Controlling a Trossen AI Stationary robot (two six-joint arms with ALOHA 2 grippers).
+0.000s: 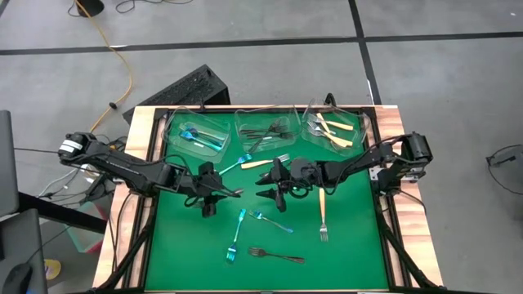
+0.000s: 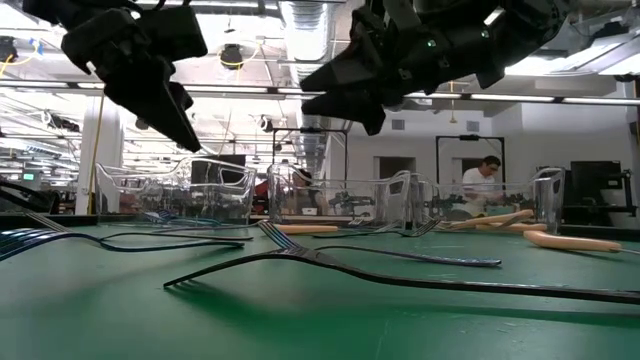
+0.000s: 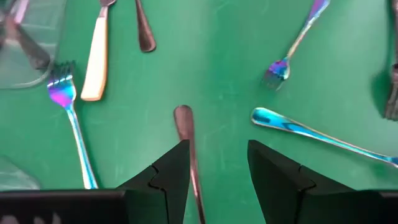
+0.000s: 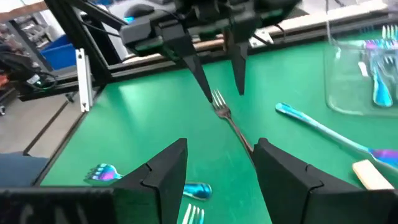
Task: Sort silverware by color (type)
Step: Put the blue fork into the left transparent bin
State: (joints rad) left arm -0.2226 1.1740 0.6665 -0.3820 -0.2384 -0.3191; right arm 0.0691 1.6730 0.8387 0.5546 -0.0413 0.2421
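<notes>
I am watching the left claw (image 3: 217, 168) hovering with its fingers spread apart, pinching nothing. A dark metal fork (image 3: 184, 122) is showing in the gap between them, close by one finger; I cannot tell whether it is touching. The right claw (image 4: 221, 167) is facing it from just beyond, also spread, with the fork's handle pointing its way. Iridescent blue forks (image 1: 237, 235) are lying near both claws on the green mat (image 1: 351, 253).
</notes>
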